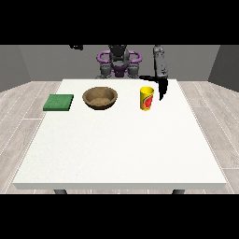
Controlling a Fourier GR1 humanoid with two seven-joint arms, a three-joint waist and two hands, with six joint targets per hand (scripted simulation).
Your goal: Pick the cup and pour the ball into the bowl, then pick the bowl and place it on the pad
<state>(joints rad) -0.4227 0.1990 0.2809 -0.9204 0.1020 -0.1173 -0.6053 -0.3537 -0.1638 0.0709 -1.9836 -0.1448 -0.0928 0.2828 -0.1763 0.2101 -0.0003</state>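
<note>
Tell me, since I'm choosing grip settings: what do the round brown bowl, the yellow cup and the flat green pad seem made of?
The round brown bowl looks like matte wood, going by its mottled brown surface. The yellow cup seems to be smooth plastic or coated paper, with a printed red mark. The flat green pad looks like matte foam or cloth, though its material stays uncertain.

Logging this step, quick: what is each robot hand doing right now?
Robot hand at the view's right: beside the cup, holding nothing; open or shut cannot be told.
Robot hand at the view's left: partly visible at the top edge, raised away from the table.
</note>
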